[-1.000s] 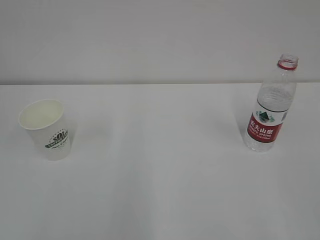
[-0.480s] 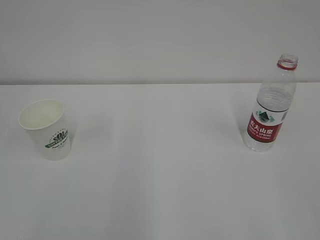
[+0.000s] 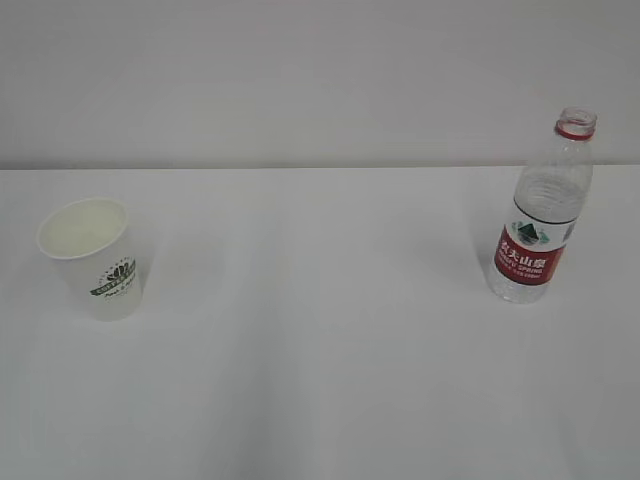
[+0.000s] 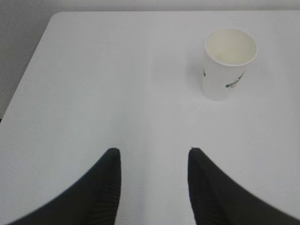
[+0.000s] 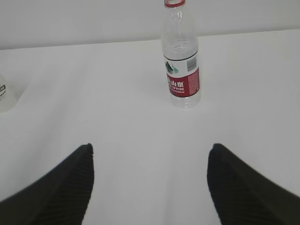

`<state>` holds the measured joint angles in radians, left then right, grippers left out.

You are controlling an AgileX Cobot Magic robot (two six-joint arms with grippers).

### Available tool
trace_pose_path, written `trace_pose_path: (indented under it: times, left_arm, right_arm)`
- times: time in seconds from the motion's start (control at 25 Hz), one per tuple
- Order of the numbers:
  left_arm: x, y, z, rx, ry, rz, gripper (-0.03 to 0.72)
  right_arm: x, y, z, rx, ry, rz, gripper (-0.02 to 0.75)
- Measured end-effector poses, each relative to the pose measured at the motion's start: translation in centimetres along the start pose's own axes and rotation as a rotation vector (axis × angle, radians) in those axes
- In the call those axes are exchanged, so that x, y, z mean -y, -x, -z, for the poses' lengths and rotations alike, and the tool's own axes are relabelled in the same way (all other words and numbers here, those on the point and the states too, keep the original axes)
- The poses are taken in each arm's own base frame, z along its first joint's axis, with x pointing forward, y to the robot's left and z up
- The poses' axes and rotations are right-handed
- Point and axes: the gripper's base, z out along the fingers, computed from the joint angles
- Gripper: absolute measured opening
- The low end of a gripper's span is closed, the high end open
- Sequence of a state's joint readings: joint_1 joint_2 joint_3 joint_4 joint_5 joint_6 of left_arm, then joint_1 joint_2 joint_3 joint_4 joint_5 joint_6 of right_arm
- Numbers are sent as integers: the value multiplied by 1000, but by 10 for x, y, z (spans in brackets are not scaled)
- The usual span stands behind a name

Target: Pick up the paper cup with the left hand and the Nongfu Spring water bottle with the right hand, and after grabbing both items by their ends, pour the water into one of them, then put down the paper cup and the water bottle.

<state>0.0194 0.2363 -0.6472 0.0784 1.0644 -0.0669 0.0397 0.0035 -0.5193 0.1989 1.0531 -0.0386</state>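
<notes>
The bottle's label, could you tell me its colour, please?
Red with white characters on the bottle's label, clearest in the right wrist view.

— Where's the front camera? 
— Chest height, slanting down at the table (image 3: 320, 380), facing the wall. 
— The wrist ones? 
— Both look forward over their own fingers; each sees the cup (image 4: 228, 63).

matt paper cup (image 3: 95, 258), clear ribbed plastic bottle (image 3: 540, 212)

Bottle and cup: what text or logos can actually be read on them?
"农夫山泉": white characters on the red label of the water bottle.
Smaller white line beneath them, and the barcode patch in the right wrist view: too small to read.
Dark green round logo with lettering on the paper cup: too blurred to read.
</notes>
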Motion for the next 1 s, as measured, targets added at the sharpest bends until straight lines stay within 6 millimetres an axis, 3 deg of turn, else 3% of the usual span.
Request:
trace_pose_path:
  times: [0.36, 1.0]
  left_arm:
    - [5, 36, -3, 22, -43, 17, 345]
    - [8, 75, -16, 302, -61, 22, 344]
  right_arm:
    - [0, 30, -19, 14, 17, -49, 568]
    - [5, 80, -45, 91, -12, -16, 568]
